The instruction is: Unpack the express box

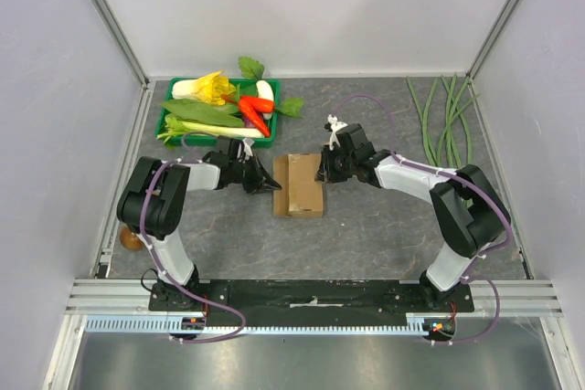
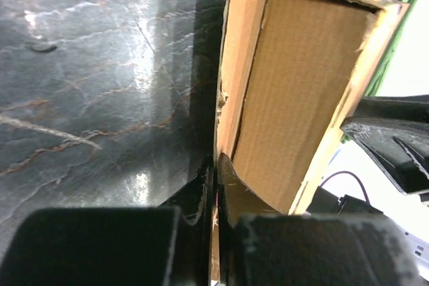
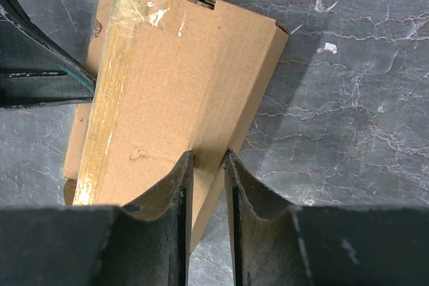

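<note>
Grey table: we see express box, long axis near-far, between arms; left gripper jaws pinch its edge; right gripper jaws' hold we cannot tell.

A green tray sits at the upper left of the grey marbled worktop, heaped with leafy greens, a red pepper and a yellow blossom. Long green beans lie loose at the upper right. A small brown round thing rests at the lower left edge.
</note>
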Motion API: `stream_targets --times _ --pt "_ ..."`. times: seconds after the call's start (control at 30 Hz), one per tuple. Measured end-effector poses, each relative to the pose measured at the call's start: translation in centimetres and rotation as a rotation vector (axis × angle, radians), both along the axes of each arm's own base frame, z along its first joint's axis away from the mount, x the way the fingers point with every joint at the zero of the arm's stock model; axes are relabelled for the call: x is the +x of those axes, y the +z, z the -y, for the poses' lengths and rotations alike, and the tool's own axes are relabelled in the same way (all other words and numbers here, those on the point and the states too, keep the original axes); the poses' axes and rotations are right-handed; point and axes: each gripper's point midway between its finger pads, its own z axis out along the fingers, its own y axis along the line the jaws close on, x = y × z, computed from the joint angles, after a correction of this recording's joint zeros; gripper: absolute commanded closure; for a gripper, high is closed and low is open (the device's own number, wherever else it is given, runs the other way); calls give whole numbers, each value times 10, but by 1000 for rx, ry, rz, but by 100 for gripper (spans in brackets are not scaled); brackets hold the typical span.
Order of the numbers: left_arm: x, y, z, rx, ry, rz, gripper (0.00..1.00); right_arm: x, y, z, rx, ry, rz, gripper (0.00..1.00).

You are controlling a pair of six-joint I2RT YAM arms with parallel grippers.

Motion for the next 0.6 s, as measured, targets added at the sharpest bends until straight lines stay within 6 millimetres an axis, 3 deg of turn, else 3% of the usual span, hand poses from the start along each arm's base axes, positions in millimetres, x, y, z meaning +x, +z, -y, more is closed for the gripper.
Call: stream_targets --times 0.1,0.27,0.4,0.5,0.6 --pt "-1 4 2 -13 -9 5 98 0 0 0 -1 -3 -2 69" --pt "-7 18 1 -3 -15 -7 98 -2 3 7 -28 -38 -17 47" --pt "-12 44 0 -5 -21 15 98 -4 13 29 -97 -126 -11 30" --pt "-11 65 0 -15 -23 49 98 1 45 43 -111 -190 62 25" --pt "-10 81 1 -24 -23 76 98 10 94 43 -58 -211 167 23"
